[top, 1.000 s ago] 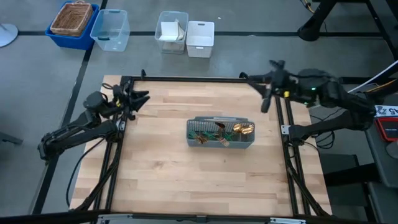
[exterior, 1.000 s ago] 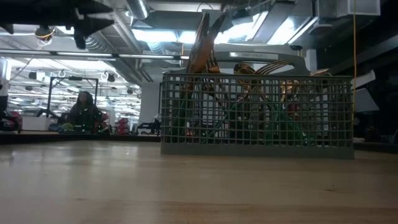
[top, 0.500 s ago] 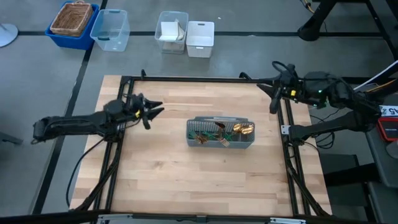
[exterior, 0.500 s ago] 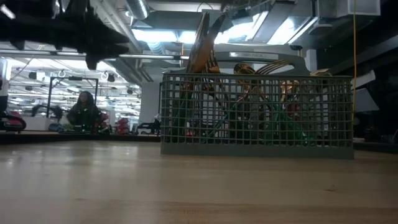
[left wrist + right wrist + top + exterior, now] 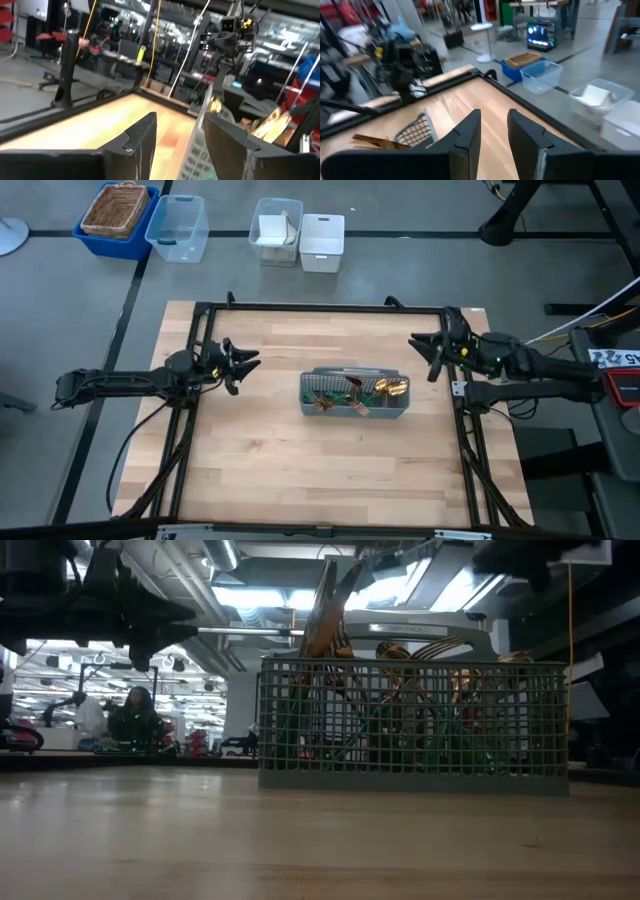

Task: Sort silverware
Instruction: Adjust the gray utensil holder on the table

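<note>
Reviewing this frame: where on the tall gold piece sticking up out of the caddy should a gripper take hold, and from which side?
Grip the tall gold piece on the part standing above the caddy rim, coming down from overhead. It rises well clear of the mesh wall near the caddy's left end in the low view, while its lower part sits tangled among other silverware. Both grippers, left gripper and right gripper, hover open, empty.

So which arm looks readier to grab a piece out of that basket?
Probably the left, narrowly. Its jaws are open, empty and aimed at the caddy holding the silverware. The right jaws also point that way, with a narrower gap. Neither is over the caddy.
</note>
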Action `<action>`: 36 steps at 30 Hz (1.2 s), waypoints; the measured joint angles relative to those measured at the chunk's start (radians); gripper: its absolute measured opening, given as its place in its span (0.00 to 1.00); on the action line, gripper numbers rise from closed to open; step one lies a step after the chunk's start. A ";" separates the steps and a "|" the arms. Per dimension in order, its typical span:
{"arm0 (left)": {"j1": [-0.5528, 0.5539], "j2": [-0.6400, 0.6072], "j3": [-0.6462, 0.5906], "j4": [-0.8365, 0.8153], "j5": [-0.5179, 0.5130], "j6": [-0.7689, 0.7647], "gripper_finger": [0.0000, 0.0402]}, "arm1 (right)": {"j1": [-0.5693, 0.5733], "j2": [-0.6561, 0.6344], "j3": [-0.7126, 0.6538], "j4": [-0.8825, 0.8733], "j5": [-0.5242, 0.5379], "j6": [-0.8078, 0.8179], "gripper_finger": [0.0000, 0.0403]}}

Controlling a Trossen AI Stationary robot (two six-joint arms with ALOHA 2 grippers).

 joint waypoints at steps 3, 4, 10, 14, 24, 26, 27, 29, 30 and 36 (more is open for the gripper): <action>0.001 -0.007 0.000 -0.074 0.000 -0.013 0.38 | 0.000 -0.117 -0.130 0.089 -0.006 0.032 0.24; 0.001 -0.007 0.000 -0.100 0.000 -0.023 0.38 | 0.000 -0.153 -0.167 0.104 -0.006 0.045 0.24; 0.001 -0.006 0.000 -0.243 -0.025 -0.076 0.38 | 0.000 -0.320 -0.323 0.126 -0.007 0.112 0.24; 0.002 -0.006 0.000 -0.262 -0.057 -0.066 0.38 | 0.000 -0.391 -0.384 0.128 -0.007 0.132 0.24; 0.001 -0.006 0.000 -0.266 -0.059 -0.176 0.38 | 0.000 -0.491 -0.484 0.125 -0.007 0.159 0.24; 0.001 -0.006 0.000 -0.266 -0.059 -0.182 0.38 | 0.000 -0.495 -0.504 0.125 -0.007 0.176 0.24; 0.001 -0.006 0.000 -0.266 -0.059 -0.182 0.38 | 0.000 -0.495 -0.514 0.124 -0.007 0.185 0.24; 0.001 -0.006 0.000 -0.266 -0.059 -0.179 0.38 | 0.000 -0.495 -0.535 0.124 -0.007 0.203 0.24; 0.001 -0.006 0.000 -0.265 -0.059 -0.179 0.38 | 0.000 -0.495 -0.546 0.121 -0.007 0.207 0.24; 0.001 -0.006 0.000 -0.265 -0.059 -0.184 0.38 | 0.000 -0.495 -0.614 0.118 -0.007 0.253 0.24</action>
